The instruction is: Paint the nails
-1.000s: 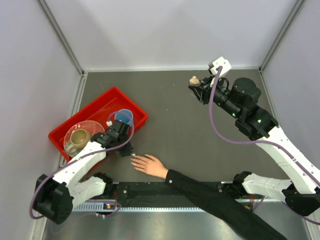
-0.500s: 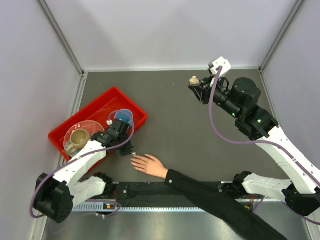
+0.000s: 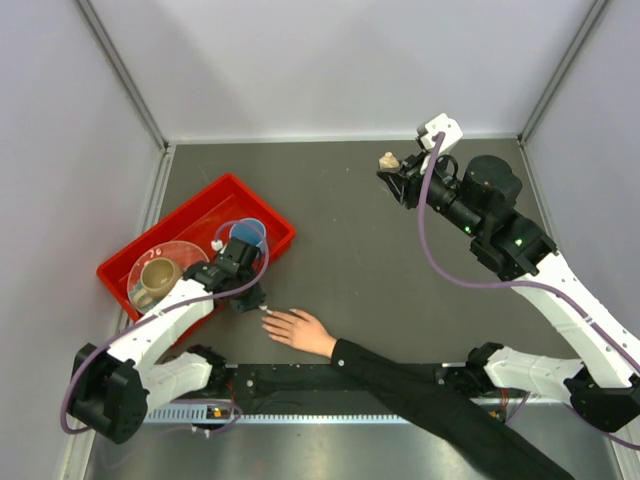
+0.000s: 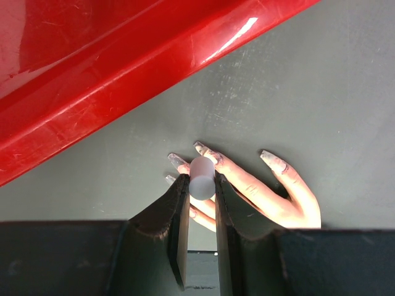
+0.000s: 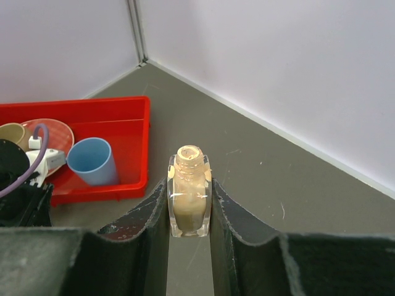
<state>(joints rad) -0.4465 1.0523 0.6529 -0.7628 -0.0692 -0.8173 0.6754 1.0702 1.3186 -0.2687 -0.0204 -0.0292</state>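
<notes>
On the worktop (image 3: 350, 230), beside the red tray (image 3: 215, 205), the hand (image 3: 298, 330) lies flat. Right fingers (image 5: 154, 213) grasp the open polish bottle (image 5: 189, 197), close together. Left fingers (image 4: 178, 206) clench the brush handle (image 4: 201, 177) over the nails (image 4: 202, 148); I judge a small drift would smear skin.

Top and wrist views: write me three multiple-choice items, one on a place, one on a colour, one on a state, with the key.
1. The grey cylinder in the left gripper sits: A) inside a tray B) at the fingers of the hand C) beside the right arm.
2. The sleeve is: A) white B) red C) black.
3. The polish bottle is: A) capped B) open-necked and upright C) lying on the table.
Key: 1 B, the left wrist view shows the fingers right behind it; 2 C, the forearm cloth is black; 3 B, its bare neck stands up between the fingers of the right gripper.
</notes>
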